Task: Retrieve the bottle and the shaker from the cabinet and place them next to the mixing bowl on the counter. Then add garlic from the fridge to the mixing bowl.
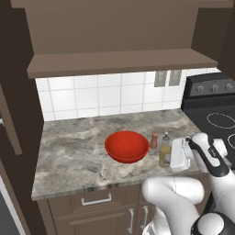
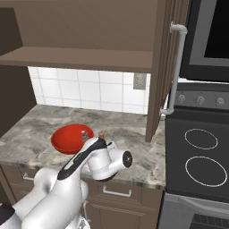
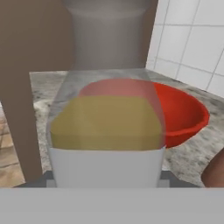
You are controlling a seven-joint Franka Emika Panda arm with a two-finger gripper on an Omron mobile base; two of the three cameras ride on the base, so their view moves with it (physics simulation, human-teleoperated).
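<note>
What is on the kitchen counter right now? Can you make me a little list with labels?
bowl: red bowl, on the counter
bottle: clear bottle with yellow liquid, upright, right of the bowl
shaker: small brown shaker, upright, behind the bottle, beside the bowl
gripper: gripper at the bottle, which looms close in the hand view
stove: black stove, right of the counter

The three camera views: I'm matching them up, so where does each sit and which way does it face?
Left base view: behind the arm, left, facing the red mixing bowl on the grey marbled counter; white arm lower right.
Right base view: behind, right; same bowl; arm lower left.
Hand view: along the jaws, at the clear bottle of yellow liquid.
Both base views share bowl and counter.
</note>
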